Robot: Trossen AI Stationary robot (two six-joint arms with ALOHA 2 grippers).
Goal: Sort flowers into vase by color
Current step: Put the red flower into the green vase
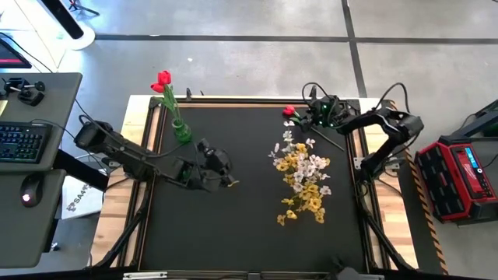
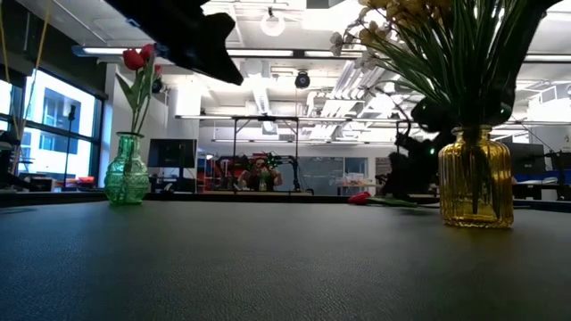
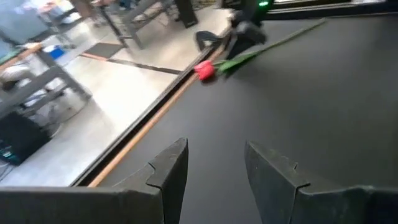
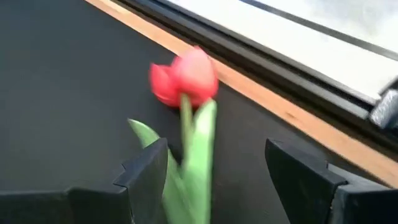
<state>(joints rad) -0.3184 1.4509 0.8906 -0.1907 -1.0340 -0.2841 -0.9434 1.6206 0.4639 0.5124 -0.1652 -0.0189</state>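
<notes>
Our right gripper (image 1: 310, 117) sits at the far right corner of the mat (image 1: 249, 225), low over a red tulip (image 1: 289, 112) that lies flat near the far edge. In the right wrist view we see the tulip (image 4: 185, 78) and its green stem (image 4: 194, 155) running back between the two fingers (image 4: 149, 177), which stand apart on either side of it; the stem looks nearer one finger, but we cannot tell whether either pad touches it, so we call these jaws open around the stem, not closed on it. Our left gripper (image 1: 226, 167) hovers over the left middle of the mat, well apart from any flower. In the left wrist view its fingers (image 3: 171, 171) stand partly open with bare mat showing between them and nothing held; farther off that view also shows the lying tulip (image 3: 204, 71) and the other arm beyond it. At the far left edge of the mat a green vase (image 1: 181, 131) holds red tulips (image 1: 163, 81); in the low view the green vase (image 2: 127, 169) stands upright with the red heads (image 2: 136, 58) above it. On the right half of the mat we see a yellow vase (image 2: 475, 178), upright, filled with a mixed bunch (image 1: 305, 183) of yellow sprays and whitish sprays; from above, the blossoms hide the vase itself. In the low view the lying tulip (image 2: 359, 199) shows just left of the yellow vase, farther back on the mat.
</notes>
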